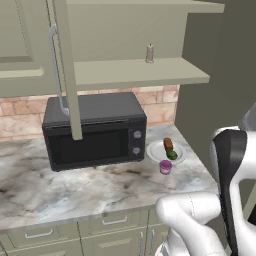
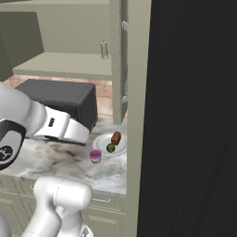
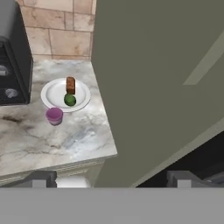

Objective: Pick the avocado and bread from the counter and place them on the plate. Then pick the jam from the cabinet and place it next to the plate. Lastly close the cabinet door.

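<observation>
Your gripper (image 3: pixel 112 178) spread wide, empty; bread (image 3: pixel 70 85), avocado (image 3: pixel 70 99) on plate (image 3: pixel 51 92), jam (image 3: pixel 54 115) just beside plate.

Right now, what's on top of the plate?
The bread and the avocado sit on the plate. The plate under them is hidden.

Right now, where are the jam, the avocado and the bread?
jam (image 3: pixel 54 115): hand view, on the jar's purple side.
avocado (image 3: pixel 70 100): hand view, on its green top.
bread (image 3: pixel 71 85): hand view, on its brown front face.
</observation>
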